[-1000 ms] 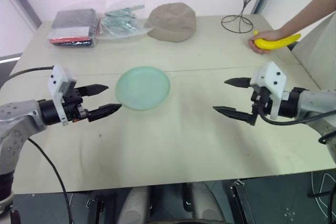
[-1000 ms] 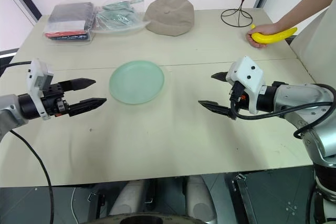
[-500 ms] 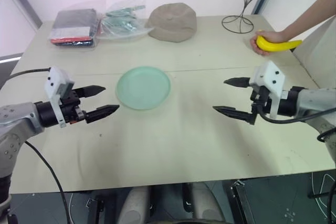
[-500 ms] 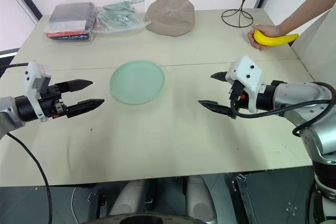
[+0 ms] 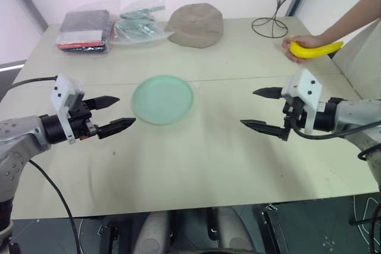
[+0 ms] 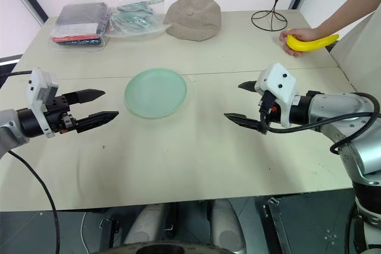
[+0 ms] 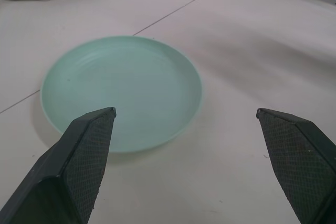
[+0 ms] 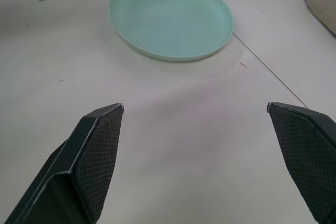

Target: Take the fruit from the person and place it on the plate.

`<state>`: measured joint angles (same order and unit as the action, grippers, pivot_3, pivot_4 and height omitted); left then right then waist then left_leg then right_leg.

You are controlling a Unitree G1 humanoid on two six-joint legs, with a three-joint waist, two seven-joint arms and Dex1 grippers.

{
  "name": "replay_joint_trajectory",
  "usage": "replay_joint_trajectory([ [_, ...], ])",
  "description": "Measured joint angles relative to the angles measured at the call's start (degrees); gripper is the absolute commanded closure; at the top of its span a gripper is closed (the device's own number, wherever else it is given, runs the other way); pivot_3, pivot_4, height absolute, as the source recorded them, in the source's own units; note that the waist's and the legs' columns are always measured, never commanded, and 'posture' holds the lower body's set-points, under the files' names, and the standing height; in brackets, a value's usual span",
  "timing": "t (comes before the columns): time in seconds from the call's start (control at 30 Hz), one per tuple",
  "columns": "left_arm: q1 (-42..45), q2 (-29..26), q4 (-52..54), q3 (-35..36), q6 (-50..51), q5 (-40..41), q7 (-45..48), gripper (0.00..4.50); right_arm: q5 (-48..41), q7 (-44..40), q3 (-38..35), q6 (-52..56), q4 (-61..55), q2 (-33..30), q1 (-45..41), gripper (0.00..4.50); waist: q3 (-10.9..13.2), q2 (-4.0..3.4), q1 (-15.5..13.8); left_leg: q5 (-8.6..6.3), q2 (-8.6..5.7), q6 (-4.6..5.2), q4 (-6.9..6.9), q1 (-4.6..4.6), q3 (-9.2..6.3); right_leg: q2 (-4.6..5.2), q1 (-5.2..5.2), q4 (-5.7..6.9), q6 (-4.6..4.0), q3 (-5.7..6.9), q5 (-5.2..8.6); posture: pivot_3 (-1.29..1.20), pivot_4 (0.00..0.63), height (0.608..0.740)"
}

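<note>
A person's hand (image 5: 296, 46) reaches in from the far right and holds a yellow banana (image 5: 315, 50) just above the table's back right corner. The pale mint-green plate (image 5: 162, 99) lies flat and empty at the table's middle. My left gripper (image 5: 116, 114) hovers open to the left of the plate, pointing at it. My right gripper (image 5: 258, 109) hovers open to the right of the plate, well in front of the banana. Both wrist views look at the plate (image 7: 121, 90) (image 8: 170, 17) between wide-apart fingers.
At the back of the table (image 5: 196, 165) lie a tan cap (image 5: 195, 24), clear bags of dark and green items (image 5: 110, 25) and a black wire stand (image 5: 271, 25). The table's right edge runs close beside my right arm.
The hand has kept the banana in about the same place. My left gripper drew back a little to the left; my right gripper stayed put.
</note>
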<state>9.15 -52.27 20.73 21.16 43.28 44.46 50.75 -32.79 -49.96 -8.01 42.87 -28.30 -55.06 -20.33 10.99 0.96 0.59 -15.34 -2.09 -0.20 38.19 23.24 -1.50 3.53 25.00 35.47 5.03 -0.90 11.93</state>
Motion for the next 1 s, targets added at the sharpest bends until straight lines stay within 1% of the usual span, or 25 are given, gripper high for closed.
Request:
replay_joint_trajectory([
  [0.67,0.77,1.05,0.00,-0.01,-0.04,-0.01,-1.25,0.00,0.05,0.09,0.22,-0.01,0.03,0.11,-0.04,0.02,0.00,0.00,0.00,0.00,0.00,0.00,0.00,0.00,0.00,0.00,0.00,0.00,0.01,0.00,0.00,0.00,0.150,0.740],
  [0.87,4.25,4.16,-0.90,0.17,0.24,1.44,-4.36,0.00,0.06,0.13,0.34,-0.01,0.03,0.15,-0.06,0.02,0.00,0.01,-0.04,0.00,0.00,0.00,0.01,-0.01,0.00,0.00,-0.02,0.00,0.02,0.01,-0.01,0.00,0.150,0.740],
  [0.93,7.11,6.80,-2.46,1.38,1.62,4.13,-7.26,0.00,0.14,0.25,0.49,-0.04,0.17,0.36,-0.37,0.02,0.00,0.01,-0.09,0.00,0.00,0.00,0.03,-0.01,-0.01,0.00,-0.02,0.04,0.03,0.02,-0.02,0.00,0.150,0.740],
  [1.0,8.76,7.93,-3.34,2.53,2.61,5.87,-9.48,0.00,0.50,0.81,0.74,-0.52,0.54,1.15,-1.41,0.02,-0.02,0.03,-0.03,0.00,-0.01,0.00,0.04,-0.03,-0.02,-0.01,-0.02,0.07,0.04,0.02,-0.03,0.00,0.150,0.740],
])
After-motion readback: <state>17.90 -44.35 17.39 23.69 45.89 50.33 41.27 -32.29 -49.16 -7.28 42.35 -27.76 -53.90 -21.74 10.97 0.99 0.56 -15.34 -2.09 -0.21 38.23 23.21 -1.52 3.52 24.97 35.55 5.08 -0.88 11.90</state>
